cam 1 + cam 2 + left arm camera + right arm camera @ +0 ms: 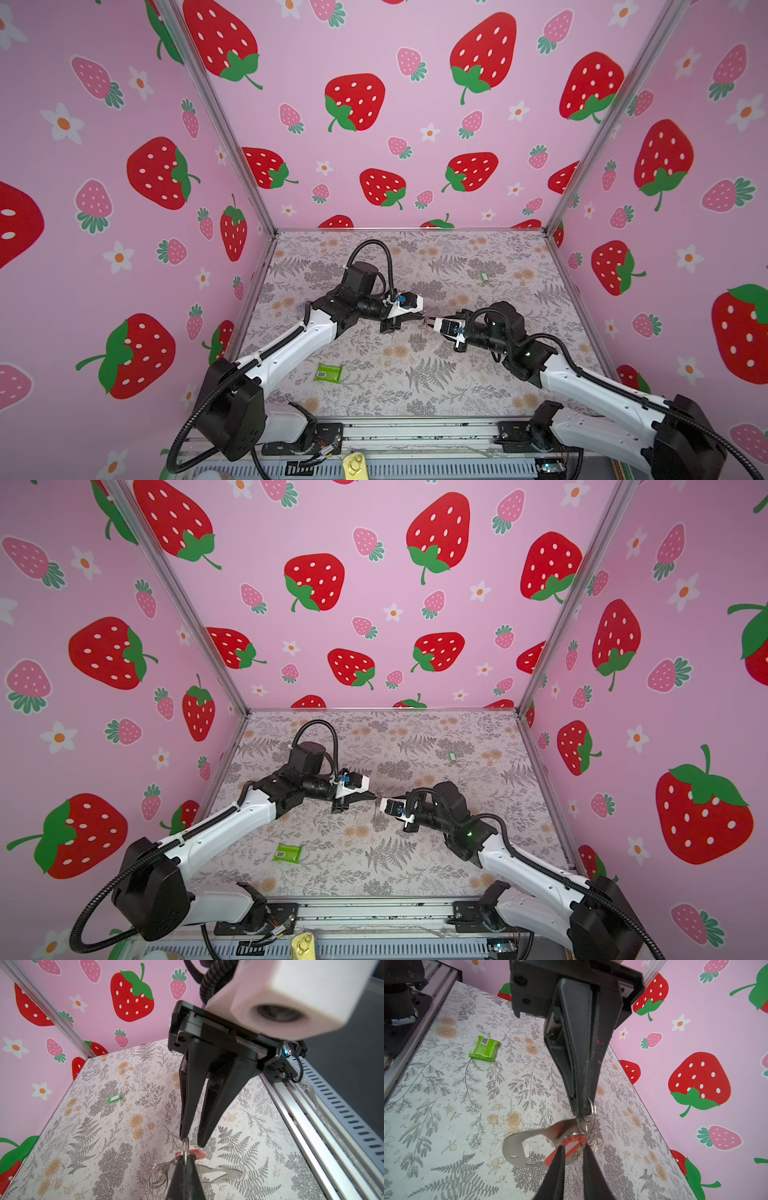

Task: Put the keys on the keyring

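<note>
Left wrist view, green key (114, 1098) alone on open mat (68, 1147), wall (27, 1076) bordering

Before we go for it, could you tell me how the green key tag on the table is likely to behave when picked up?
The green key tag looks small, thin and plastic, so probably light and stiff. Lying flat on the table, it may skid when nudged rather than lift. Flat, it should not roll.

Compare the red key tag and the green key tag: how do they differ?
The red key tag hangs with metal rings from the left claw; the green key tag lies flat on the table. Red is mid-table among the rings; green sits farther back, alone. Both are small oblong tags.
</note>
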{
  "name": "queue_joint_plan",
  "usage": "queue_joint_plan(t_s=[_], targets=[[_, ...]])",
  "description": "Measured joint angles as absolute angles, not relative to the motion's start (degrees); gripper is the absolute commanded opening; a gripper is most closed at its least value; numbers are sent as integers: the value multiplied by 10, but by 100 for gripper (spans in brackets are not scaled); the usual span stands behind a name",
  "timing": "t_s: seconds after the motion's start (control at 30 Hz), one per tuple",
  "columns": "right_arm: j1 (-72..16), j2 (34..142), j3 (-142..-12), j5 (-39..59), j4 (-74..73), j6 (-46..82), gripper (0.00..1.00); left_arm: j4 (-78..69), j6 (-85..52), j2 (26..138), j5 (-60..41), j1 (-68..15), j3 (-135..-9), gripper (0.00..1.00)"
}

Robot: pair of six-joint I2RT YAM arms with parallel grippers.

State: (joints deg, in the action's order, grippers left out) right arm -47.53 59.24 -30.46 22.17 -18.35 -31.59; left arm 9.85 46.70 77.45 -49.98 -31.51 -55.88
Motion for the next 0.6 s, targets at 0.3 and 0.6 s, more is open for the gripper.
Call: queue_joint_plan(t_s=[0.3,0.6], targets=[[-476,592,-305,200,-205,-310,18,112,477,775,-500,-315,-559,0],[-478,606,-305,207,-211,-302,11,119,483,775,-500,-315,-559,0]])
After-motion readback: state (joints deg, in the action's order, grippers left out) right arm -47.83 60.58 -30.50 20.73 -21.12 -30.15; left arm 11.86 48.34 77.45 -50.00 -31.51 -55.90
